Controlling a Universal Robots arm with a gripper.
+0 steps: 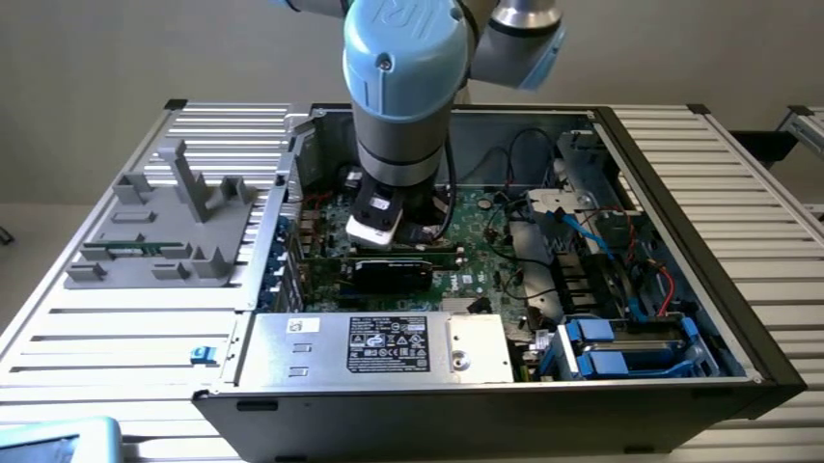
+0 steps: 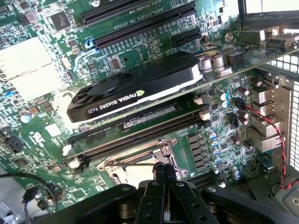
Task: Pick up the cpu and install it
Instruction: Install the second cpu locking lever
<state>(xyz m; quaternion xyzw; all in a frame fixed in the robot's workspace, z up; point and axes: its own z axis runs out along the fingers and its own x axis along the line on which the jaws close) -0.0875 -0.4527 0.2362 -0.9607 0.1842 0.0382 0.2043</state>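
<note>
1 gripper (image 2: 164,173), fingers pressed together with nothing visibly between them, hangs over the socket (image 2: 140,165) beside the graphics card (image 2: 135,91) inside the case (image 1: 721,289); the cpu is possibly already seated, though that stays hidden.

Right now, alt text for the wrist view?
Shut gripper poised over the metal CPU socket frame on a green motherboard. Beyond it, a black graphics card sits in its slot, with empty black slots farther off.
</note>
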